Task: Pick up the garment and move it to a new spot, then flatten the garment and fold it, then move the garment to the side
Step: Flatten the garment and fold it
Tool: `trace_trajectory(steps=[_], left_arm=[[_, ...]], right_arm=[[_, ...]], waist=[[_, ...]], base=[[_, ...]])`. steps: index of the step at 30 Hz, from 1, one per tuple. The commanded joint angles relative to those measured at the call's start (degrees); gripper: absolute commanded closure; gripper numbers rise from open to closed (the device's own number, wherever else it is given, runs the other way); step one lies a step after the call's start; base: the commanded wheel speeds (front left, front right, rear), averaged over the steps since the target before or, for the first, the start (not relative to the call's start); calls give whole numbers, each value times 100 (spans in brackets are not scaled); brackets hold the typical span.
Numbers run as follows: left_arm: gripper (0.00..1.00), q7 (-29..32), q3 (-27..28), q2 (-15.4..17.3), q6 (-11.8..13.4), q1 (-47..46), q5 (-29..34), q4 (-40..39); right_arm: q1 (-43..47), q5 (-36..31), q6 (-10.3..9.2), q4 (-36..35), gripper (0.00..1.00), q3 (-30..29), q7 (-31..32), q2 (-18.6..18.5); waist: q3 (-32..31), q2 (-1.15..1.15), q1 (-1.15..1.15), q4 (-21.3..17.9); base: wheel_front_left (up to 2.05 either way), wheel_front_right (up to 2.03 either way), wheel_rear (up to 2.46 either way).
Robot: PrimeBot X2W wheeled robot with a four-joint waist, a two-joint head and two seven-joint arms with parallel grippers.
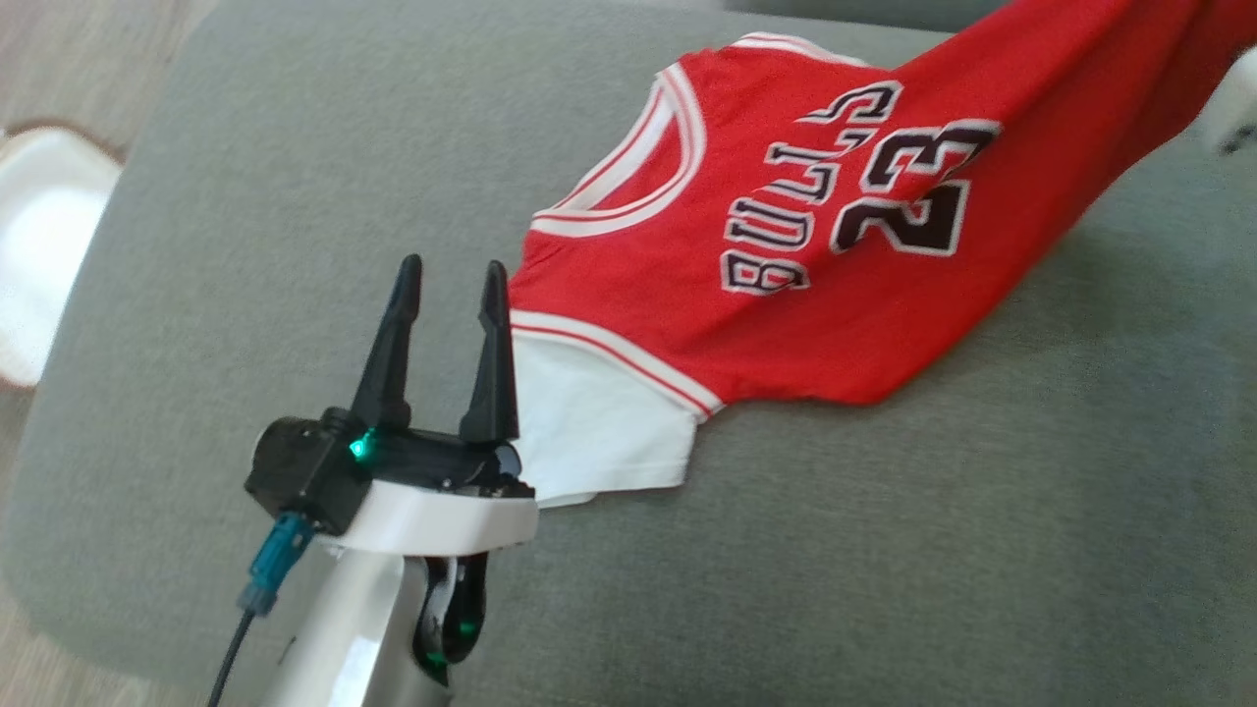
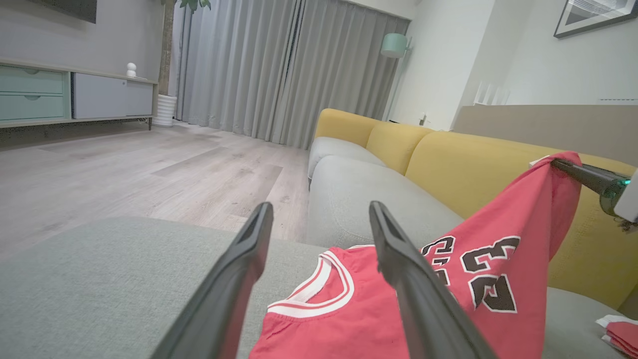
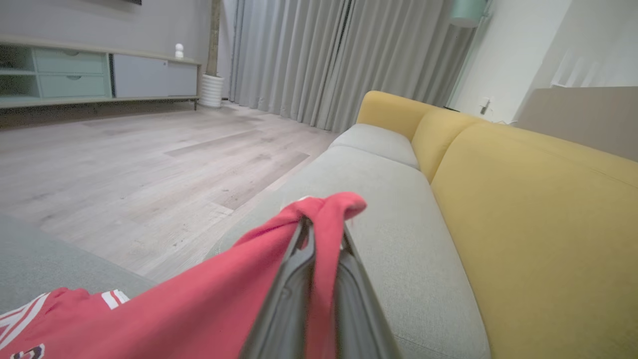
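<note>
Right pincer (image 3: 321, 225) is shut tight on a bunched end of the red jersey (image 1: 786, 245), with that end raised off the grey cushion (image 1: 884, 550). The rest lies on the cushion, neck hole and lettering facing up. A white cloth (image 1: 599, 432) peeks from under its near edge. Left pincer (image 1: 452, 267) hovers wide open just beside the jersey's shoulder, holding nothing. Behind it all is a yellow sofa back (image 3: 523, 224).

Jersey (image 1: 786, 324) smooth red cloth; sofa seat (image 1: 245, 245) matt coarse-woven fabric; left gripper (image 1: 453, 267) fingers matt black plastic.
</note>
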Motion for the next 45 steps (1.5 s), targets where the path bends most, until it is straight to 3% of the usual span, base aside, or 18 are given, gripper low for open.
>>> trace_trajectory(steps=[1,2,3,4,5,11,19,29,39,45], left_arm=[[0,-28,92,39,32,-223,-50,-218],[0,-28,77,39,41,-237,-66,-224],[0,-28,61,39,46,-254,-82,-232],[0,-28,61,39,46,-254,-82,-232],[0,-28,42,39,49,-273,-101,-240],[0,-28,14,39,119,-290,-143,-255],[0,-28,264,39,57,-206,12,-199],[0,-28,673,39,-113,-81,222,-113],[0,-28,807,39,-317,-19,440,250],[0,-28,815,53,-473,-219,649,602]], right_arm=[[-402,-30,-4,33,100,82,209,-114],[-491,31,-4,166,100,112,314,-123],[-583,86,-4,307,40,163,401,-161],[-583,86,-4,307,40,163,401,-161],[-668,108,-4,486,0,249,530,-234],[-978,416,-4,1101,0,489,444,-474],[-432,1101,-4,1019,0,677,-441,-108],[1364,1774,-4,-560,0,487,-739,617],[3723,1357,-4,-2208,0,-383,-745,1735],[4113,1171,-4,-2680,0,-604,-670,2002]], waist=[[178,0,0,236],[223,0,0,291],[268,0,0,343],[268,0,0,343],[305,0,0,391],[306,0,0,421],[-49,0,0,-149],[-457,0,0,-1018],[-591,0,0,-1630],[-440,0,0,-1927]], base=[[0,0,0],[0,0,0],[0,0,0],[0,0,0],[0,0,0],[0,0,0],[0,0,0],[0,0,0],[0,0,0],[0,0,0]])
